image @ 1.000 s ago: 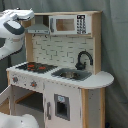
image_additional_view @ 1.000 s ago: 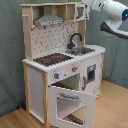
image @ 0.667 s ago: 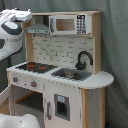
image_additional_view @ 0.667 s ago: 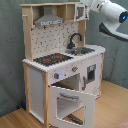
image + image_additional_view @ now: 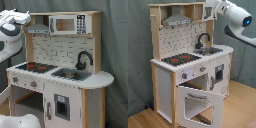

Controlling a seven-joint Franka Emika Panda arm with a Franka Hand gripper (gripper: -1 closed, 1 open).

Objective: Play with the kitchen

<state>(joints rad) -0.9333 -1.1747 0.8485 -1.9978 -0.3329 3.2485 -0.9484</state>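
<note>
Wooden floor and a grey curtain surround the kitchen (image 5: 190, 65), which looks stiff and too heavy to lift, so grab small bits like the open oven door (image 5: 198, 102); the claw's state I cannot tell.

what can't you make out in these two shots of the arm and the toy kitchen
- Gripper: at the upper left in the first exterior view, out of the second; the arm runs past the top edge of the second exterior view and the left edge of the first.
- Oven door: open in the second exterior view, its bottom cut by the lower edge; in the first exterior view its edge shows at the lower left.
- Knobs: settings too small to read.
</note>
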